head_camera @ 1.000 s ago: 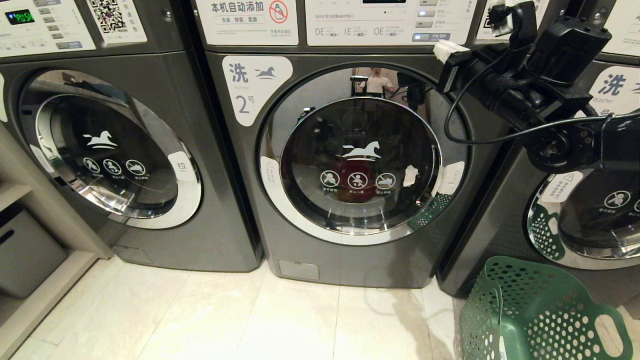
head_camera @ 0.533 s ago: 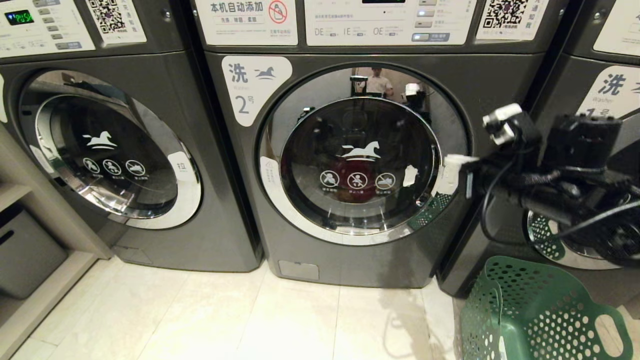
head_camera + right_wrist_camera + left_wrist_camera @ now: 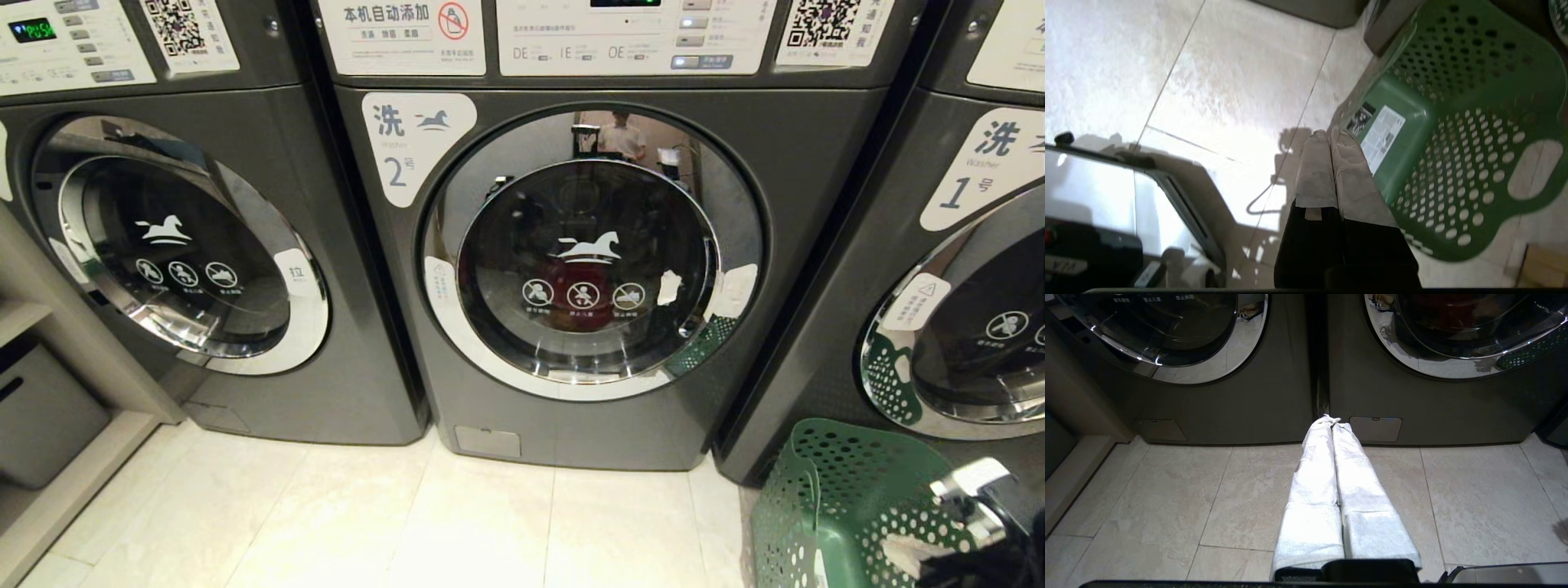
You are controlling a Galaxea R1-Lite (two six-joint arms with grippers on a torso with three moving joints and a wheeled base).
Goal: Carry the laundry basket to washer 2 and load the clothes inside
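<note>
Washer 2 is standing door-closed behind open floor; the laundry basket is sitting beside washer 1. The right gripper, fingers together, has dropped from door height to the basket rim. The left gripper is hanging pressed together.

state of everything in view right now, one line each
washer 2: door shut, something red behind the glass
washer 1: door shut
left washer: door shut
basket: upright on the floor, empty
left gripper: shut, holding nothing
right gripper: shut, holding nothing, above the basket rim
</note>
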